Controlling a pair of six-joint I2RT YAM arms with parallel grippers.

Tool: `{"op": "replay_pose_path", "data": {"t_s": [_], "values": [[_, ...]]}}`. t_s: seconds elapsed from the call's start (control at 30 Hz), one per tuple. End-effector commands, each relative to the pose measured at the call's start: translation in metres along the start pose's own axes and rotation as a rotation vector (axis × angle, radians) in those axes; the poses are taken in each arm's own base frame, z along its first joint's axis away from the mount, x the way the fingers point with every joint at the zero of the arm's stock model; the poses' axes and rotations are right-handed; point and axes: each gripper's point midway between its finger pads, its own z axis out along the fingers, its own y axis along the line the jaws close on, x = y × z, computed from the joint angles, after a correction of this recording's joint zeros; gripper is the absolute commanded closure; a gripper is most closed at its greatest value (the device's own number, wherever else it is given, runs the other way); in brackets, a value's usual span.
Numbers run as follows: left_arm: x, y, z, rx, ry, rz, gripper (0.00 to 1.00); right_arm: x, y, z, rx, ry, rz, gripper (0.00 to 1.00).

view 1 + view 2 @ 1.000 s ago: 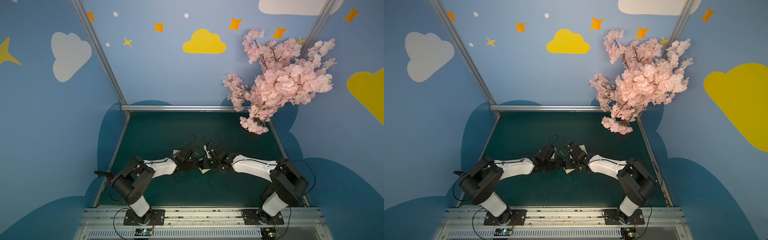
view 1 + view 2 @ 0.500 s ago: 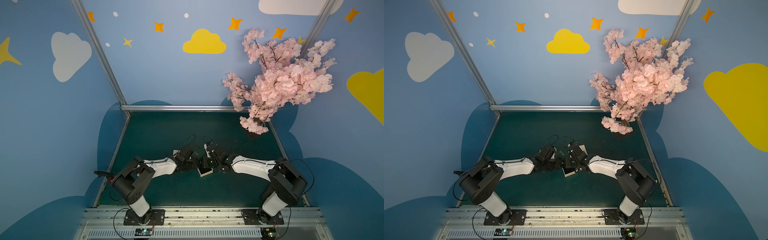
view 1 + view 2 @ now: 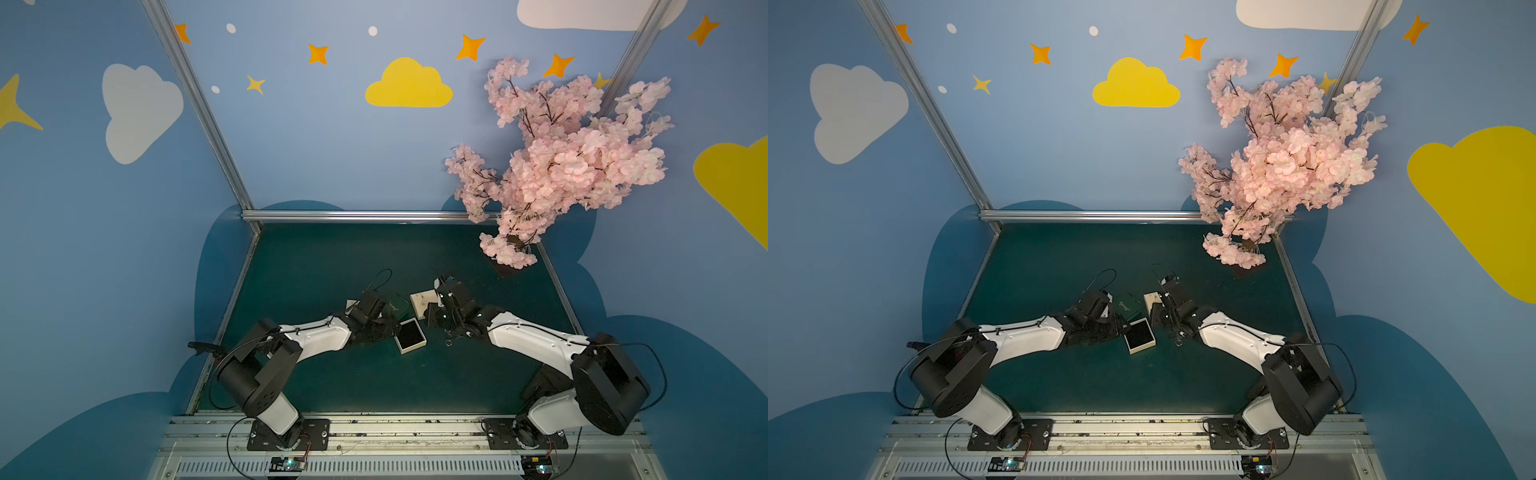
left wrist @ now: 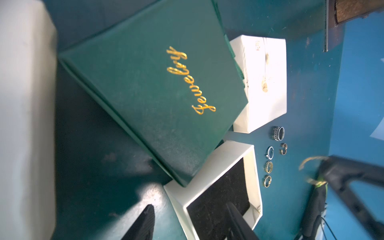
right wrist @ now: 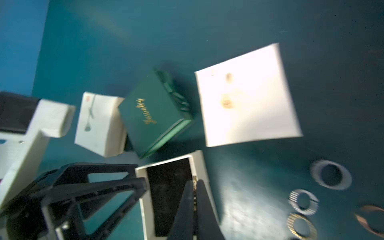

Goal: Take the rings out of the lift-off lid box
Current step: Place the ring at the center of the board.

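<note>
The lift-off lid box is a small white square box with black lining, standing open mid-table in both top views. My left gripper is open and straddles its near wall, one finger on the lining and the other on the mat outside. Several rings lie in a row on the green mat beside the box. My right gripper hangs between the box and that row, shut on a thin gold ring.
A green "Jewelry" box leans against the open box. Behind it lies a white square lid or box with a gold pendant. Another white box sits by my left arm. A pink blossom tree overhangs the back right.
My right gripper has pulled back to the right, off the open box, which now shows fully. The left arm has barely moved.
</note>
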Motion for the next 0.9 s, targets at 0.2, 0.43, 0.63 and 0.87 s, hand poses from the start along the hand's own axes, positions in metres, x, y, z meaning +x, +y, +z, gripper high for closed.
{"op": "replay_pose_path", "data": {"t_s": [0.2,0.43,0.63,0.87], "values": [[-0.021,-0.026,-0.003,0.031,-0.024,0.111,0.44,0.018,-0.089,-0.03,0.211,0.018,0.158,1.0],[-0.034,-0.041,-0.011,0.063,-0.064,0.132,0.44,0.039,-0.128,-0.032,0.261,0.064,0.271,0.99],[-0.035,-0.04,-0.016,0.061,-0.083,0.143,0.43,0.039,-0.138,-0.024,0.257,0.098,0.318,0.96],[-0.033,-0.041,-0.019,0.065,-0.079,0.147,0.43,0.031,-0.136,-0.019,0.234,0.102,0.317,0.66]]}}
